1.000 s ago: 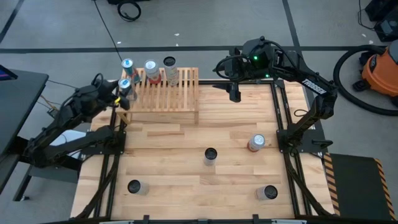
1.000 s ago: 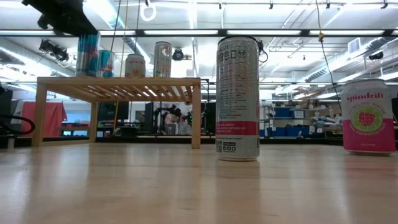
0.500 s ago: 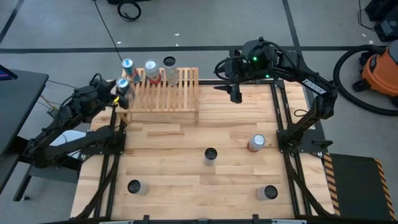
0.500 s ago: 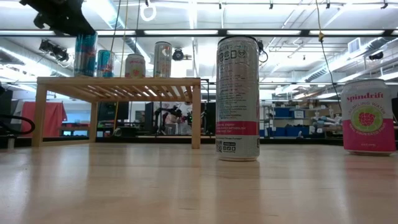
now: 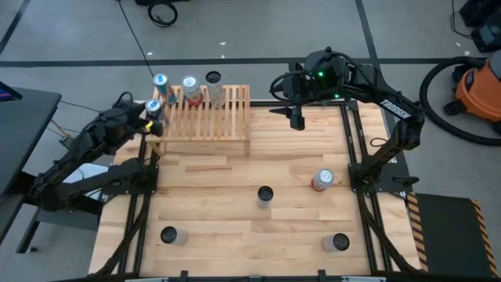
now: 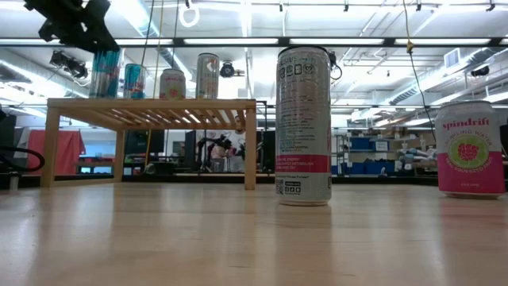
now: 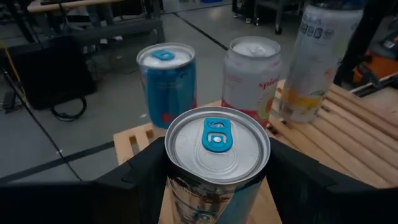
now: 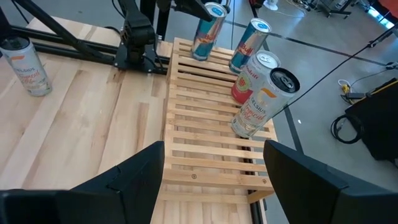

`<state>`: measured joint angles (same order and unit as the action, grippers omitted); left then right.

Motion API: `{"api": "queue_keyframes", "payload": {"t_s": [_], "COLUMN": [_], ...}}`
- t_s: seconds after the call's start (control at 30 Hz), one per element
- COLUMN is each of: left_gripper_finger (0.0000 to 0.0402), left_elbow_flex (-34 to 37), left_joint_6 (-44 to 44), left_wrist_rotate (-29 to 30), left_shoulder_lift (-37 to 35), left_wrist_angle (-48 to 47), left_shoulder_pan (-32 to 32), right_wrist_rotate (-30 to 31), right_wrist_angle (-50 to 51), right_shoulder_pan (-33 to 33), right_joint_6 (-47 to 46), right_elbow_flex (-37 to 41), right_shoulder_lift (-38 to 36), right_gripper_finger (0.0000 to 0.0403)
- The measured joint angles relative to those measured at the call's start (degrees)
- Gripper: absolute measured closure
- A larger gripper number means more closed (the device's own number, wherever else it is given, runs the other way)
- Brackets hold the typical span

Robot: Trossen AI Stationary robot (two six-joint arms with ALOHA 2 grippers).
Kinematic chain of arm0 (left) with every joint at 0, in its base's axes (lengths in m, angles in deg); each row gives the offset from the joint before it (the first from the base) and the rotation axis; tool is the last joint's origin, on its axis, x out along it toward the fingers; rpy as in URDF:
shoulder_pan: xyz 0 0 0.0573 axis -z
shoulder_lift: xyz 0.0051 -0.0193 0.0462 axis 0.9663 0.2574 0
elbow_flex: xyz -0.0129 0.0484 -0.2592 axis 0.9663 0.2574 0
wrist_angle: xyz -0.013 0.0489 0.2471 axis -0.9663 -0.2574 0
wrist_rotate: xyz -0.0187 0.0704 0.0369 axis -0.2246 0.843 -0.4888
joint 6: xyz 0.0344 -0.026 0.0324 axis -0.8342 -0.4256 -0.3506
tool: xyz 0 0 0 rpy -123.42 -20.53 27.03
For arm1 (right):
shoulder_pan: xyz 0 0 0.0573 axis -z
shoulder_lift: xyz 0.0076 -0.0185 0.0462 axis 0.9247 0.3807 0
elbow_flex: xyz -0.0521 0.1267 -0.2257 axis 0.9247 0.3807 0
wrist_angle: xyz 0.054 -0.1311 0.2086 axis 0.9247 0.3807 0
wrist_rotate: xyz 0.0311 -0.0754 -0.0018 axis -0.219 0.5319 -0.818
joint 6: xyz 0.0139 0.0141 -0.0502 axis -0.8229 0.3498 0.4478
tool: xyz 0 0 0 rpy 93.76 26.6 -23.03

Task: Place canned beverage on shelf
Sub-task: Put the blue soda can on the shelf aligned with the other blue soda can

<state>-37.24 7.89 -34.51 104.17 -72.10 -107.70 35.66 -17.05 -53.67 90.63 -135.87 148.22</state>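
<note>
The light-wood slatted shelf [image 5: 205, 117] stands at the table's far left. On its far edge stand a blue can [image 5: 160, 81], a red-and-white can [image 5: 189, 84] and a tall pale can [image 5: 214, 78]. My left gripper [image 5: 150, 114] is shut on a silver-and-blue canned beverage [image 7: 217, 146] with a blue tab, over the shelf's left end. This can also shows in the low view [image 6: 105, 71], tilted. My right gripper [image 5: 295, 119] hangs open above the table, just right of the shelf, touching nothing. My left gripper pinches the canned beverage's upper side wall [image 7: 177, 186], just under the top rim, between its two fingers [image 7: 142, 180]. The fingers come from the table's left, slanting a little downward. The can leans, its lower end [image 8: 200, 55] at the shelf's left slats. Whether it rests there I cannot tell.
Loose cans stand on the table: a tall dark-topped one [image 5: 265, 194] in the middle, a pink-labelled one [image 5: 322, 180] to its right, and two near the front edge [image 5: 169, 234] [image 5: 340, 243]. The shelf's near slats [image 8: 205, 143] are bare.
My left gripper has rolled a little in place. The canned beverage it holds has tipped slightly, its top going toward the table's left. The right arm has kept still.
</note>
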Motion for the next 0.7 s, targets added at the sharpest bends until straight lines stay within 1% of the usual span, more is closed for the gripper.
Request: {"api": "queue_keyframes", "payload": {"t_s": [0.13,0.33,0.5,0.7], "left_gripper_finger": [0.0168,0.0168,0.0168,0.0163], "left_elbow_flex": [-0.01,0.00,-0.02,-0.02], "left_joint_6": [-0.02,0.00,1.61,1.48], "left_wrist_rotate": [-0.02,-0.05,-2.02,-0.09], "left_shoulder_lift": [-0.02,0.02,0.59,3.80], "left_wrist_angle": [3.38,2.73,2.60,2.58], "left_shoulder_pan": [0.00,0.00,0.00,-0.07], "right_wrist_rotate": [0.00,0.00,0.02,0.02], "right_wrist_angle": [0.00,0.00,0.00,-0.02], "right_shoulder_pan": [0.00,0.00,0.00,0.00], "right_joint_6": [0.00,0.00,0.00,0.00], "right_elbow_flex": [0.00,0.00,0.00,0.01], "right_shoulder_lift": [0.00,0.00,0.00,0.00], "right_gripper_finger": [0.0119,0.0119,0.0119,0.0119]}}
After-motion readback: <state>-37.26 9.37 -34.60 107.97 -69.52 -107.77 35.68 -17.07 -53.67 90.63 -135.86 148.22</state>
